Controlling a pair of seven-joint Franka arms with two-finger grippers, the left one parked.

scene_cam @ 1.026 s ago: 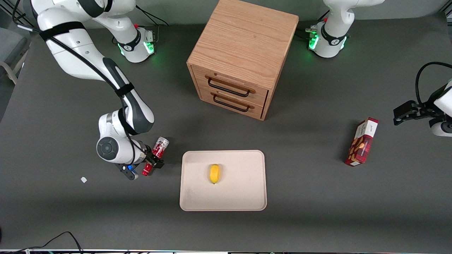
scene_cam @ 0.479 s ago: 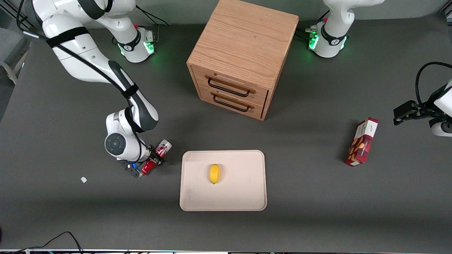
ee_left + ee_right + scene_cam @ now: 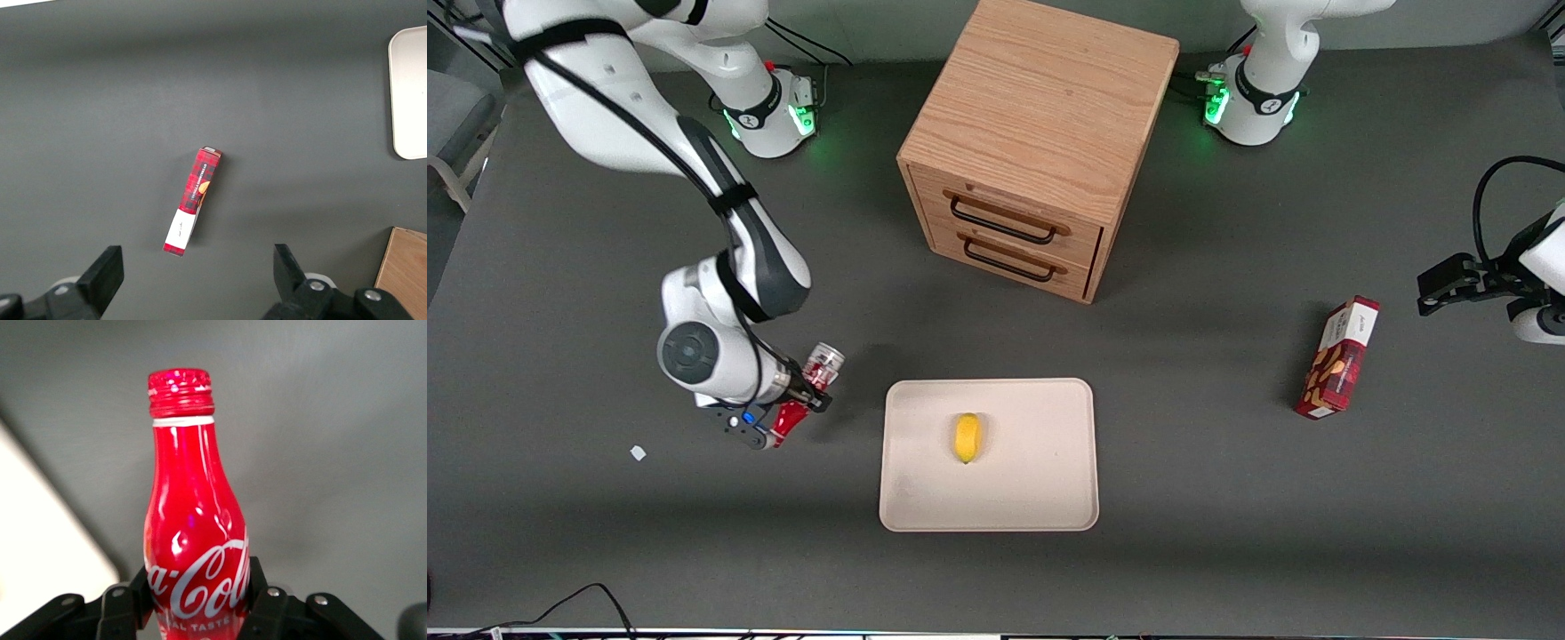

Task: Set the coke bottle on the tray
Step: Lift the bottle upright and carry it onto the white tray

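The coke bottle point(image 3: 807, 391) is a slim red bottle with white script, a silvery base and a red cap. My right gripper point(image 3: 809, 397) is shut on its body and holds it tilted above the table, beside the tray point(image 3: 1040, 484), toward the working arm's end. In the right wrist view the bottle point(image 3: 193, 520) stands between the black fingers point(image 3: 122, 605), with its cap clear of them. A pale corner of the tray point(image 3: 40, 547) shows beside it. The beige tray also shows in the left wrist view point(image 3: 408, 93).
A yellow lemon point(image 3: 967, 437) lies on the tray. A wooden drawer cabinet point(image 3: 1040, 133) stands farther from the front camera than the tray. A red snack box point(image 3: 1339, 357) lies toward the parked arm's end, also in the left wrist view point(image 3: 193, 200). A small white scrap point(image 3: 638, 452) lies near the gripper.
My gripper, open before and now shut on the bottle, first moved slightly toward the tray, then rose and drew back a little. The bottle now looks less foreshortened. Nothing else moved.
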